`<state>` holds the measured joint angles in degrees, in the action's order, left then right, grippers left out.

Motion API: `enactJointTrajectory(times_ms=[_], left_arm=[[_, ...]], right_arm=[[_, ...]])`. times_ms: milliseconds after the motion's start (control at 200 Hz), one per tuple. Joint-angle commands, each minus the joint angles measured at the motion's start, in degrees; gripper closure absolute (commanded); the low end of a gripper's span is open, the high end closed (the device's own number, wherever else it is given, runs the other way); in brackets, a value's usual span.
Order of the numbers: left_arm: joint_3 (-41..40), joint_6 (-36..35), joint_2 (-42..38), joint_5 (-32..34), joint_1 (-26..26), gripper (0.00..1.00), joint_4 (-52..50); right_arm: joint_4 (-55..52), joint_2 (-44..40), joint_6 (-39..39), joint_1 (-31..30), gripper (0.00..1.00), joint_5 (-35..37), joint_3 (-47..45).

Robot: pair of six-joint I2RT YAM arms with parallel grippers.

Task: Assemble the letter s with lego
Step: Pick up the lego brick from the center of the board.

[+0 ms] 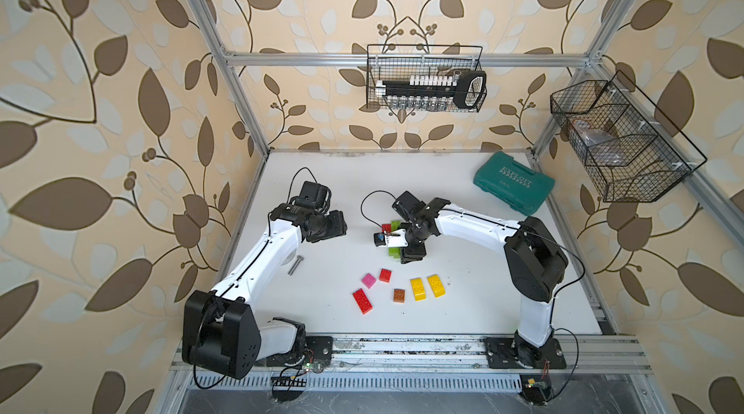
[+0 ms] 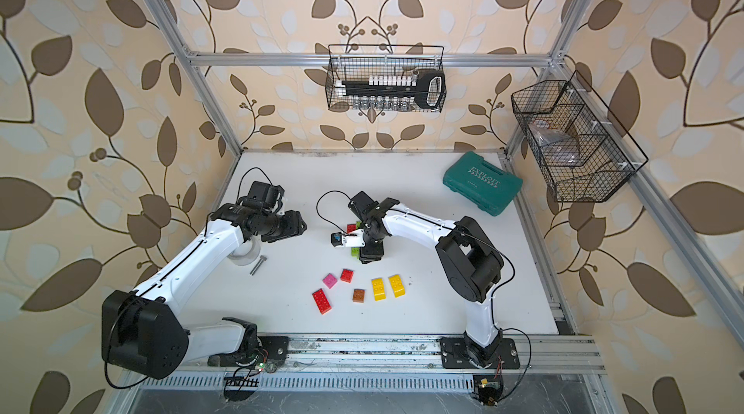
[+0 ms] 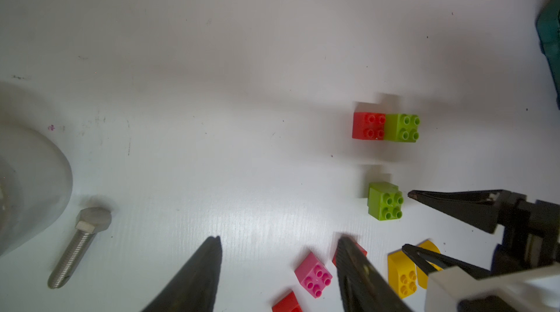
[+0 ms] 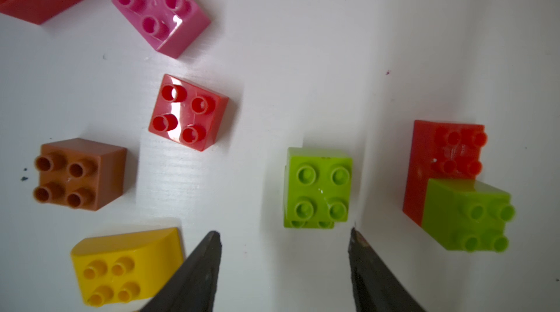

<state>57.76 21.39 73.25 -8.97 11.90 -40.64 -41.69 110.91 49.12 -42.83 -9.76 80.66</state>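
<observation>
Since my right pincer (image 4: 284, 233) hangs open and empty by the lime green brick (image 4: 318, 186), I'd centre it, straddle flat sides, drop straight; left pincer (image 3: 279, 239) open, empty.

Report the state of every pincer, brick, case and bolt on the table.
left pincer: open, empty.
right pincer: open, empty.
lone lime brick: studs up, ungripped, near the right pincer's tips.
red-lime pair: touching, studs up.
pink brick: loose, studs up.
yellow bricks: two, loose, side by side.
teal case: closed, flat.
bolt: lying on its side.
</observation>
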Motion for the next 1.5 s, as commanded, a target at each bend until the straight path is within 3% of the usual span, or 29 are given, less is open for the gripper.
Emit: enactJointTrajectory(times_ms=[0,380,575,1205,1495], left_arm=[[-0.4,-0.7,0.0,-0.7,-0.7,0.37,0.5],[-0.3,-0.7,0.0,-0.2,-0.7,0.37,0.3],[-0.2,-0.8,-0.1,0.0,-0.7,0.37,0.2],[-0.2,-0.8,-0.2,0.4,-0.7,0.37,0.1],[-0.1,-0.7,-0.2,0.5,-0.7,0.37,0.1]], right_arm=[[1.5,2.0,-0.1,0.1,0.37,-2.0,0.7],[5.1,4.0,-1.4,0.3,0.42,-2.7,-0.6],[5.4,5.7,-2.0,0.5,0.52,-2.5,-0.2],[6.3,4.8,-3.1,1.7,0.68,-3.6,-1.6],[6.4,3.9,-3.2,1.7,0.64,-4.0,-2.0]])
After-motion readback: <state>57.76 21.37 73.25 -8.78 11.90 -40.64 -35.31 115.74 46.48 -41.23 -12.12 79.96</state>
